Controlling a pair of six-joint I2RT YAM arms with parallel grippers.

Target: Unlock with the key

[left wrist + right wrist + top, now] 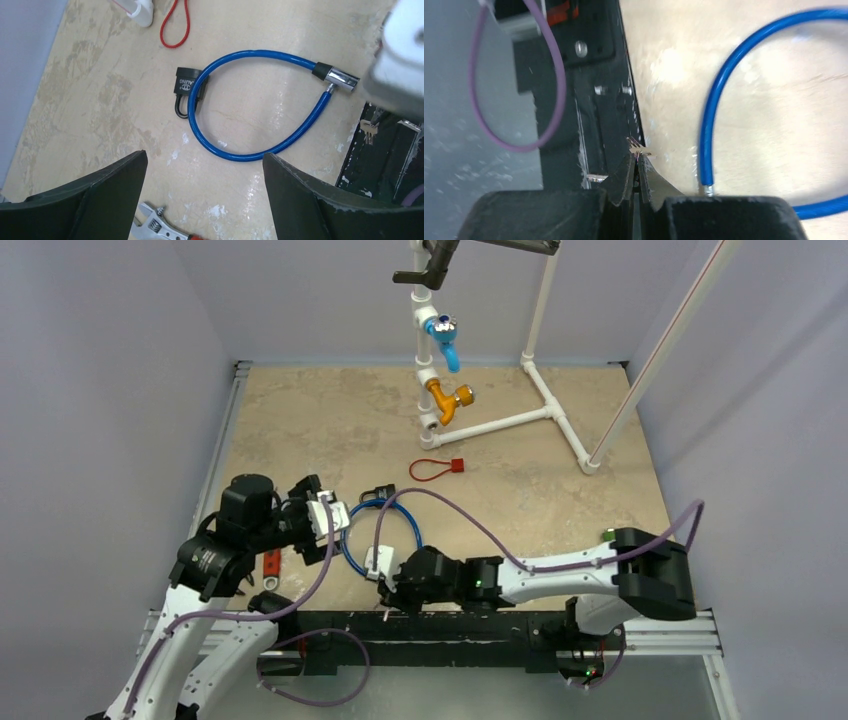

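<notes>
Key [640, 152] pinched tight in right gripper [636, 160] at table's [300, 420] near edge. Left gripper [204, 155] spread wide above blue cable lock [240, 156] and black padlock [187, 87].

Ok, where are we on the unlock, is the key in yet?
Not yet. Done: the right gripper is shut on the key at the near edge of the table. In hand: the left gripper hovers open over the blue cable lock. Left: bring the key to the chrome head, which looks closed, insert it and turn.
</notes>
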